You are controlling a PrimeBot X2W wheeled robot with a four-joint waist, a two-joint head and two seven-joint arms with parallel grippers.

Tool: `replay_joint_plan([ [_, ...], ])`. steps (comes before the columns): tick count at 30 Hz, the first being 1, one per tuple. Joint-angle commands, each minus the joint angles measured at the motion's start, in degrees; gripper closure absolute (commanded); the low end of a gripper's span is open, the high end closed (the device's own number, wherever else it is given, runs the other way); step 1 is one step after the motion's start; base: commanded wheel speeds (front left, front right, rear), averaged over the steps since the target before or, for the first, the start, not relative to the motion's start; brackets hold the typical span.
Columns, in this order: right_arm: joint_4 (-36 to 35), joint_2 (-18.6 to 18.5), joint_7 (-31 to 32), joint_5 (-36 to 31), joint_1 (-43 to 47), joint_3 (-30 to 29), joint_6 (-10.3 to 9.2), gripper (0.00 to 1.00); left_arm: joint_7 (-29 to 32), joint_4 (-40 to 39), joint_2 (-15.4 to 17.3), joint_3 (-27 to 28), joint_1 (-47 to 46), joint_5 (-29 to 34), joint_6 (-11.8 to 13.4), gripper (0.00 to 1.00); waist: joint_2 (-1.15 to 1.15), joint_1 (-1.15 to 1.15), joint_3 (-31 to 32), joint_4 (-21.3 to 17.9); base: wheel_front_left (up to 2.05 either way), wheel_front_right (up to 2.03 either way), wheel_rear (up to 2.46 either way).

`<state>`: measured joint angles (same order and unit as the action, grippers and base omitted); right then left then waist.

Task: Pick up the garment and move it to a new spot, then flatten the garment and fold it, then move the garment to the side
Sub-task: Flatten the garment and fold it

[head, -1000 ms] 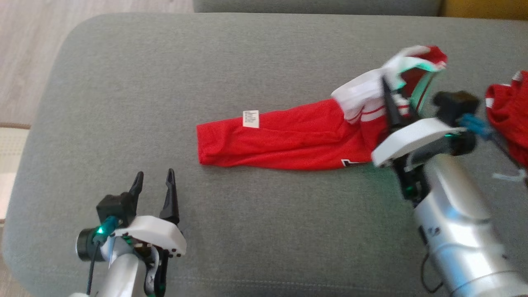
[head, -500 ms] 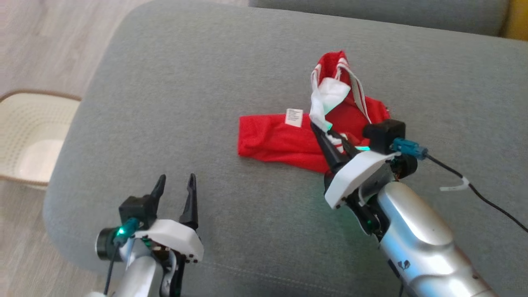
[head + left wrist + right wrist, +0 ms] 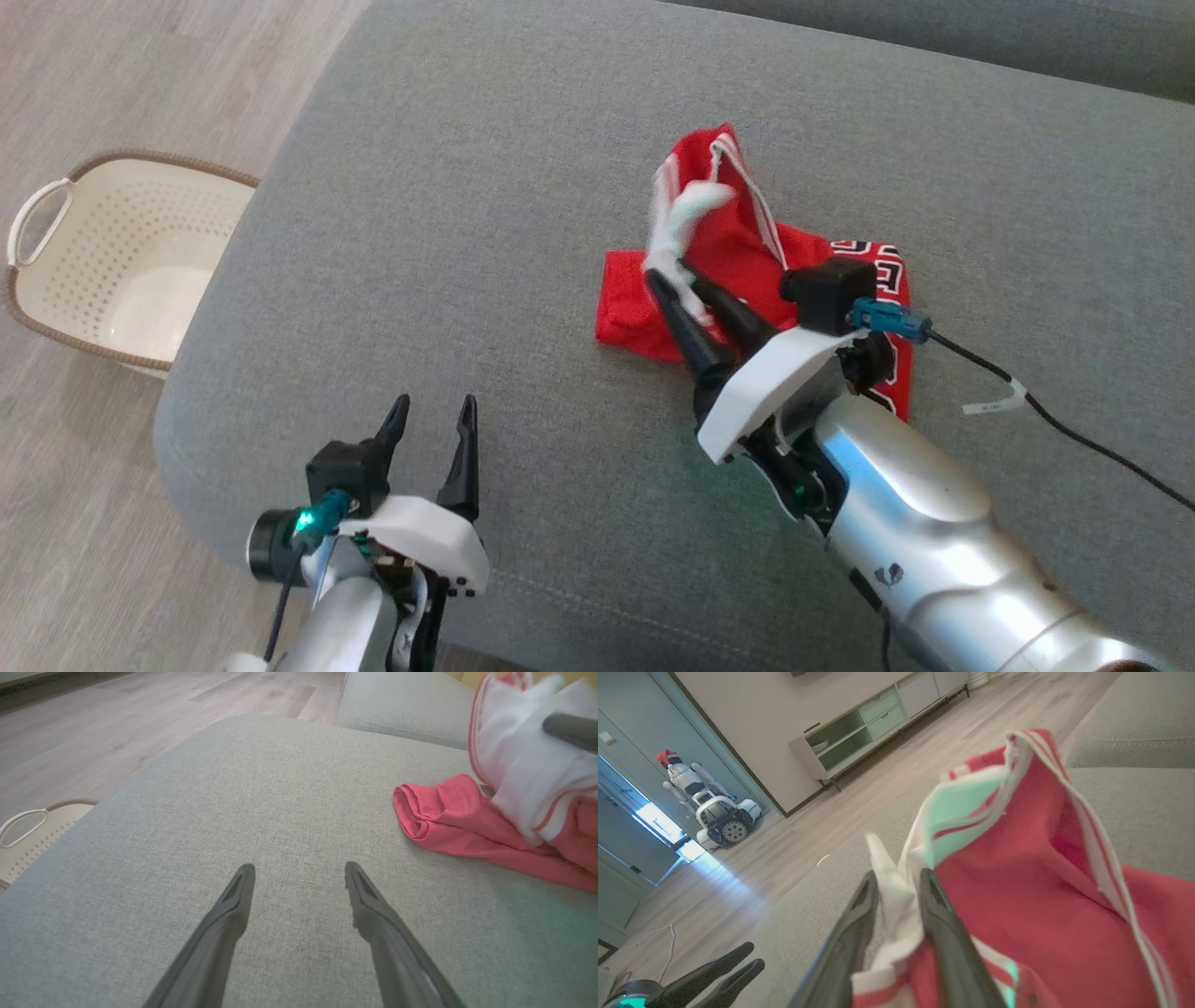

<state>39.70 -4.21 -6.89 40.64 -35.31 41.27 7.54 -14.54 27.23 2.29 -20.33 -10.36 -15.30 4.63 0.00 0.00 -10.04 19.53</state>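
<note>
The garment (image 3: pixel 738 271) is red with white trim and lies bunched on the grey sofa cushion (image 3: pixel 467 187), one end lifted into a peak. My right gripper (image 3: pixel 670 275) is at that peak, its jaws parted in a narrow V with white trim loosely between them. The right wrist view shows the same white cloth between the two parted fingers of the right gripper (image 3: pixel 899 877), with red garment (image 3: pixel 1017 882) beyond. My left gripper (image 3: pixel 434 403) hovers open and empty near the cushion's front edge, well left of the garment (image 3: pixel 458 826). The left gripper (image 3: pixel 300 867) points at bare cushion.
A cream perforated basket (image 3: pixel 159 161) stands on the wood floor off the cushion's left end. A black cable (image 3: pixel 1074 434) trails from the right wrist across the cushion. A low cabinet (image 3: pixel 859 728) and another robot (image 3: pixel 714 812) stand far across the room.
The head camera has swung left. My right gripper carried the garment's white-trimmed end leftward over the rest, bunching it, and its jaws have now parted. The left gripper kept its pose.
</note>
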Motion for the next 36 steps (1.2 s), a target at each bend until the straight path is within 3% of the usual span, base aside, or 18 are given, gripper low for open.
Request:
replay_joint_plan([
  [1,-1.4,1.3,-1.5,1.1,-2.1,0.9,-0.05,0.0,-0.5,-1.6,0.6,1.5,-2.7,-0.3,0.5,0.0,0.0,0.0,0.1,-0.2,0.0,0.0,0.0],
  [7,4.8,1.3,-7.1,-0.2,-4.9,-2.8,-0.05,0.0,-0.5,-2.1,0.6,2.9,-2.5,0.6,1.4,0.0,0.0,0.0,0.6,-3.4,0.0,0.0,0.0],
  [11,9.0,1.3,-8.0,-6.3,-5.4,-11.1,-0.05,0.0,-0.5,-2.6,0.6,4.0,-2.1,1.6,1.7,0.0,0.0,0.0,1.3,-6.8,0.0,0.0,0.0],
  [18,4.8,1.3,-8.1,-19.8,0.8,-27.7,-0.05,0.0,-0.5,-3.7,0.6,7.2,-1.9,4.0,2.6,0.0,0.0,0.0,1.9,-12.6,0.0,0.0,0.0],
  [25,1.2,1.3,-8.1,-25.0,7.9,-34.3,-0.05,0.0,-0.5,-4.3,0.6,9.5,-0.9,5.9,3.1,0.0,0.0,0.0,3.2,-16.0,0.0,0.0,0.0],
  [36,-2.5,1.3,-8.1,-26.8,16.4,-36.9,-0.05,0.0,-0.5,-5.6,0.6,12.4,4.4,8.9,3.7,0.0,0.0,0.0,6.2,-18.6,0.0,0.0,0.0],
])
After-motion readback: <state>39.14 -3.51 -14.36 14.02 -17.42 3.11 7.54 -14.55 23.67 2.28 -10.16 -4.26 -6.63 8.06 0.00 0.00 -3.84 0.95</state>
